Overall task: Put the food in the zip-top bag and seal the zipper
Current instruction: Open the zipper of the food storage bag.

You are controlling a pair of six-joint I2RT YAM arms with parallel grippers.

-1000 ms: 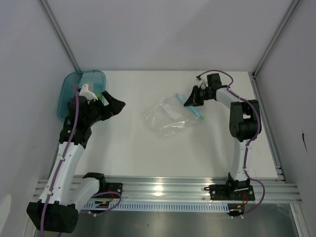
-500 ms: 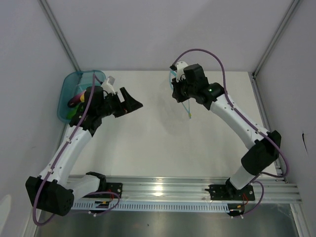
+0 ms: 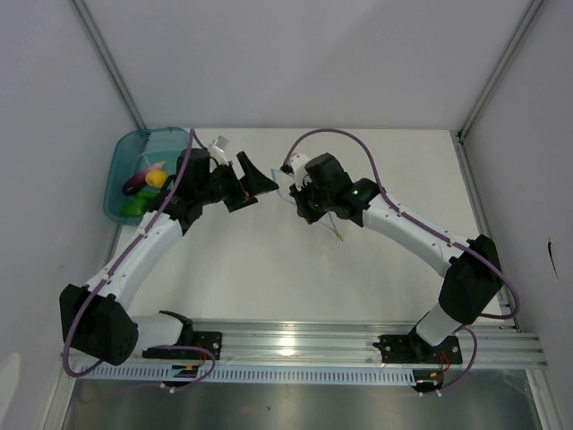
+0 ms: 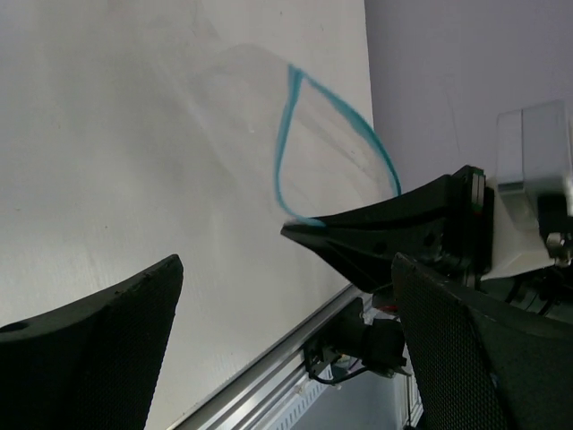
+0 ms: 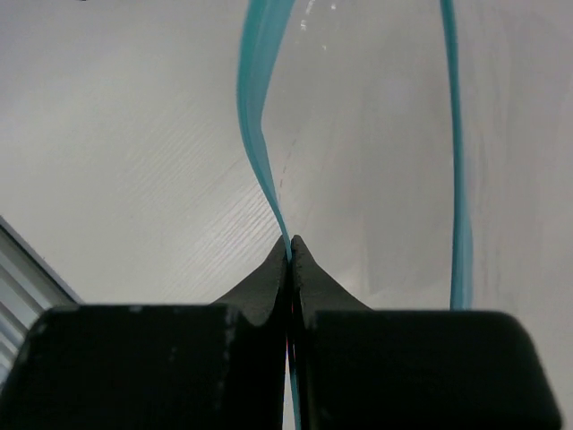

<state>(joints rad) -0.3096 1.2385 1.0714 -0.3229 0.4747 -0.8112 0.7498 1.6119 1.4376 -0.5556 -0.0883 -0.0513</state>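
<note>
White shells with black joints are covering both the left arm (image 3: 134, 260) and the right arm (image 3: 416, 235), purple cables are looping along each, and a green light (image 3: 355, 190) is glowing on the right wrist. The left gripper (image 4: 286, 260) is showing black, finely dimpled pads (image 4: 98, 349); the right gripper (image 5: 289, 242) is tapering to thin black tips.

The left arm (image 3: 134, 260) is stretched forward and inward, and the left gripper (image 3: 248, 186) is held with its jaws spread wide, nothing between them. The right arm (image 3: 412, 231) is bent in an arc towards it, and the right gripper (image 5: 288, 246) is pinched closed on the zipper (image 5: 257, 134). The two grippers are held near each other without touching.
</note>
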